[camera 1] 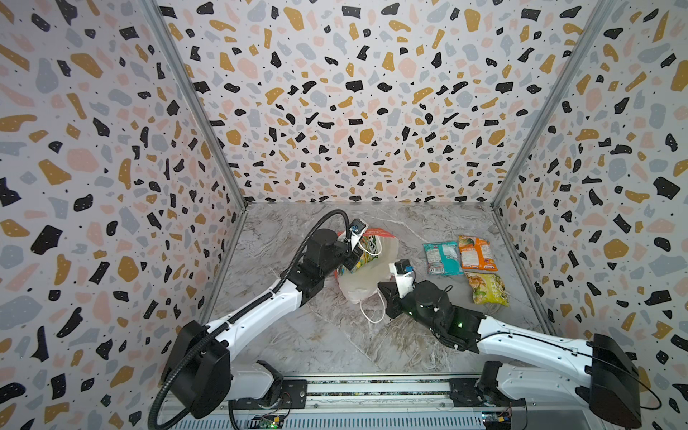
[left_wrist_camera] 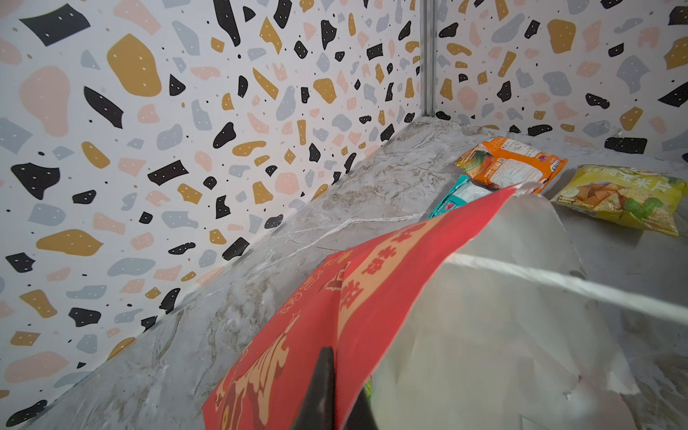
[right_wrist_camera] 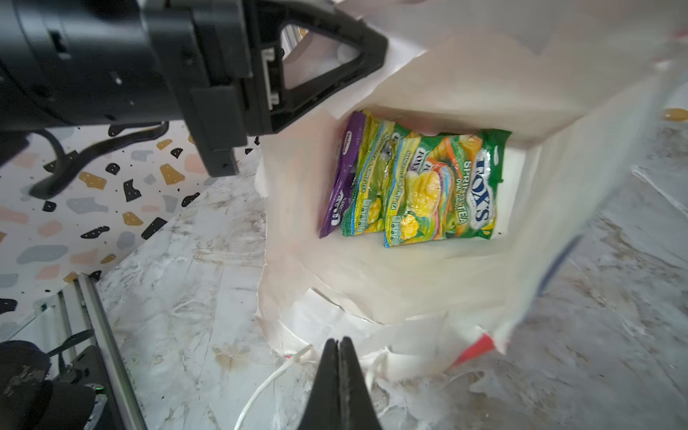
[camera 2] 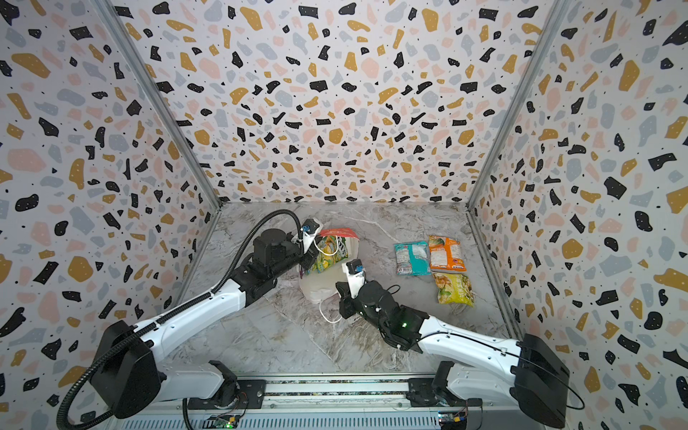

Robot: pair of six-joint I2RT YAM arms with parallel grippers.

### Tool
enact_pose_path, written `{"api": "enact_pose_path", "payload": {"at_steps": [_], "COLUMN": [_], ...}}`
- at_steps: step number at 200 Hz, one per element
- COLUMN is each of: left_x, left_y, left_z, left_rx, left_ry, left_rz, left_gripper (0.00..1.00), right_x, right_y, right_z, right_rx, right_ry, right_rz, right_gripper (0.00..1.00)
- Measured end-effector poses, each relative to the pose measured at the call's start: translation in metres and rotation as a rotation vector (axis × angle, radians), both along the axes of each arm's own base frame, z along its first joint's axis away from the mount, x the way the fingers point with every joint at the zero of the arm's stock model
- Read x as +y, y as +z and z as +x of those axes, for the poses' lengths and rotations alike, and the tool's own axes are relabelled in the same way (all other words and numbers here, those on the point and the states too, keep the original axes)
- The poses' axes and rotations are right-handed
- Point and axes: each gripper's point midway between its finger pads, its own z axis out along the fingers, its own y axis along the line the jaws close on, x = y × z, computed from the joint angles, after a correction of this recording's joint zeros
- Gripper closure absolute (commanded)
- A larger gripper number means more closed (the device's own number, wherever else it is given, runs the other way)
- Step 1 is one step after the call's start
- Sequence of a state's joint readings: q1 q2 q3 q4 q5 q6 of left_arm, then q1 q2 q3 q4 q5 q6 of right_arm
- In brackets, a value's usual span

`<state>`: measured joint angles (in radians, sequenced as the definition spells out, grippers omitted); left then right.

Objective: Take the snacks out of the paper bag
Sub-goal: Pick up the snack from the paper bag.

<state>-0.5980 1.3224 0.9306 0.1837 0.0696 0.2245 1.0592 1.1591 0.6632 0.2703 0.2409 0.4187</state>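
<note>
The red paper bag [camera 1: 366, 283] [left_wrist_camera: 372, 298] lies tilted mid-table, its white mouth [right_wrist_camera: 409, 283] facing my right arm. Inside it lie a green-yellow FOX'S packet [right_wrist_camera: 446, 190], a second green-yellow one [right_wrist_camera: 366, 186] and a purple one [right_wrist_camera: 344, 178]. My left gripper [camera 1: 352, 260] [left_wrist_camera: 340, 376] is shut on the bag's far rim, holding it up. My right gripper [camera 1: 381, 287] [right_wrist_camera: 339, 340] is shut at the crumpled near rim, and no paper shows between its fingers. The teal [camera 1: 441, 257], orange [camera 1: 476, 253] and yellow [camera 1: 486, 288] snacks lie on the table to the right.
A white cord handle [camera 1: 372, 309] [right_wrist_camera: 268, 383] trails on the marble table [camera 1: 335, 342] in front of the bag. Patterned walls close in the left, back and right sides. The arms' rail [camera 1: 372, 387] runs along the front edge.
</note>
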Motion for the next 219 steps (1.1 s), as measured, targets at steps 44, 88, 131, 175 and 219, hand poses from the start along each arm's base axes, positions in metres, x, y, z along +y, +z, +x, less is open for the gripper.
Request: {"api": "enact_pose_path", "payload": {"at_steps": [44,88,131,175,219], "left_x": [0.0,0.007,0.006,0.002,0.002], "left_y": [0.0,0.003,0.006,0.005,0.006], "left_z": [0.0,0.004,0.001,-0.004,-0.006], "left_rx": [0.001,-0.009,-0.013,-0.01,-0.011], "left_ry": [-0.001,0.028,0.025,0.003,-0.004], "left_rz": [0.0,-0.001,-0.001,-0.004,-0.008], "left_gripper": [1.0,1.0,1.0,1.0,1.0], "right_x": [0.04,0.068,0.064,0.061,0.077], "right_y": [-0.008,-0.028,-0.06,-0.067,-0.068], "right_z": [0.017,0.037,0.068,0.085,0.09], "right_rx": [-0.043,-0.063,0.004,0.038,0.044], "right_ry": [0.017,0.019,-0.002,-0.008,0.017], "right_rz": [-0.034,-0.092,-0.115,-0.098,-0.062], "right_gripper": [1.0,1.0,1.0,0.97,0.92]}}
